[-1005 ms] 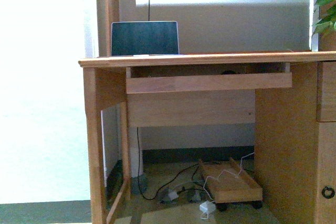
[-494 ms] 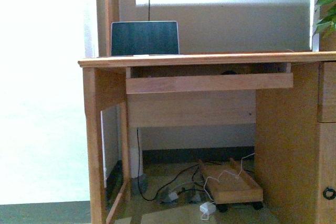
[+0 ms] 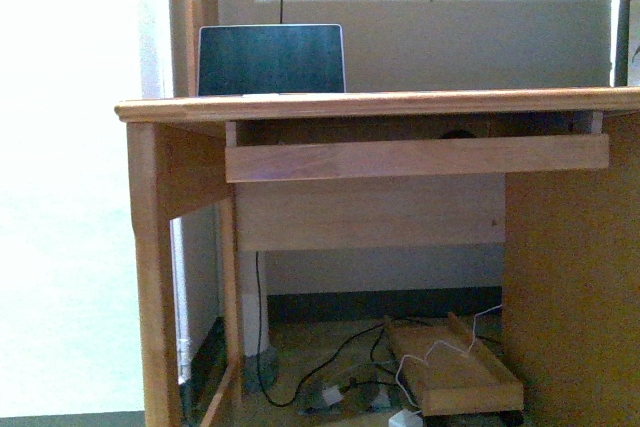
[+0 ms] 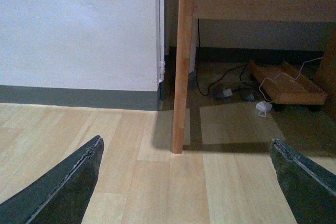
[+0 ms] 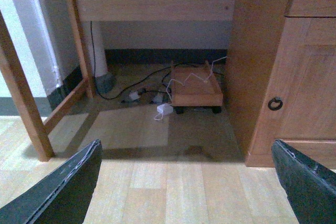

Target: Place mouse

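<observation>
A small dark rounded shape (image 3: 459,133) peeks over the front board of the pull-out tray (image 3: 415,157) under the desk top (image 3: 380,104). It is mostly hidden, and I cannot tell for sure that it is the mouse. Neither arm shows in the front view. My left gripper (image 4: 185,143) is open and empty, low over the wooden floor in front of the desk's left leg (image 4: 184,61). My right gripper (image 5: 186,143) is open and empty, over the floor in front of the desk's knee space.
A laptop (image 3: 271,59) stands open at the desk's back left. Under the desk are a low wooden trolley (image 3: 455,372), cables and a white adapter (image 5: 164,109). A cupboard door with a ring handle (image 5: 274,103) forms the desk's right side.
The front view has come closer to the desk. The desk looks larger, and the plant at the right edge has left the view.
</observation>
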Controlling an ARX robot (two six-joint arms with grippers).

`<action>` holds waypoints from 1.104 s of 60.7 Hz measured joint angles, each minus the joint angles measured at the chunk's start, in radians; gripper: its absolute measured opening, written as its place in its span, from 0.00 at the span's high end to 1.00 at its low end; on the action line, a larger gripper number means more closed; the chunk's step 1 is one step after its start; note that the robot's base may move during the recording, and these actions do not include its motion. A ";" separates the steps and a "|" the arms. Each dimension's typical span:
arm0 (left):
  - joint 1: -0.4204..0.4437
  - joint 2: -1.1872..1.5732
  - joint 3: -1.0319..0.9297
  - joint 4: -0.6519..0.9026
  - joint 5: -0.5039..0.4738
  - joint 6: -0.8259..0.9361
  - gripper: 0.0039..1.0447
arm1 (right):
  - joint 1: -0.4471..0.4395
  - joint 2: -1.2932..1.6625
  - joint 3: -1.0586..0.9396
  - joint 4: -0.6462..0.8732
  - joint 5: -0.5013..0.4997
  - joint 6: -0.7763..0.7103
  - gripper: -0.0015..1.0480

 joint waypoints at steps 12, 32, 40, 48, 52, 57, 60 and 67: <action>0.000 0.000 0.000 0.000 0.000 0.000 0.07 | 0.000 0.000 0.000 0.000 0.000 0.000 0.07; 0.000 0.000 0.000 0.000 0.000 0.000 0.07 | 0.000 0.000 0.000 0.000 0.000 0.000 0.07; 0.000 0.000 0.000 0.000 0.000 0.000 0.07 | 0.000 0.000 0.000 0.000 0.002 0.000 0.07; 0.000 0.000 0.000 0.000 0.000 0.000 0.07 | 0.000 0.000 0.000 0.000 0.000 0.000 0.07; 0.000 0.000 0.000 0.000 0.000 0.000 0.07 | 0.000 0.000 0.000 0.000 0.002 0.000 0.07; 0.000 0.000 0.000 0.000 0.000 0.000 0.07 | 0.000 0.000 0.000 0.000 0.001 0.000 0.07; 0.000 0.000 0.000 0.000 0.000 0.000 0.07 | 0.000 0.000 0.000 0.000 0.001 0.000 0.07; 0.000 0.000 0.000 0.000 0.000 0.000 0.07 | 0.000 0.000 0.000 0.000 0.001 0.000 0.07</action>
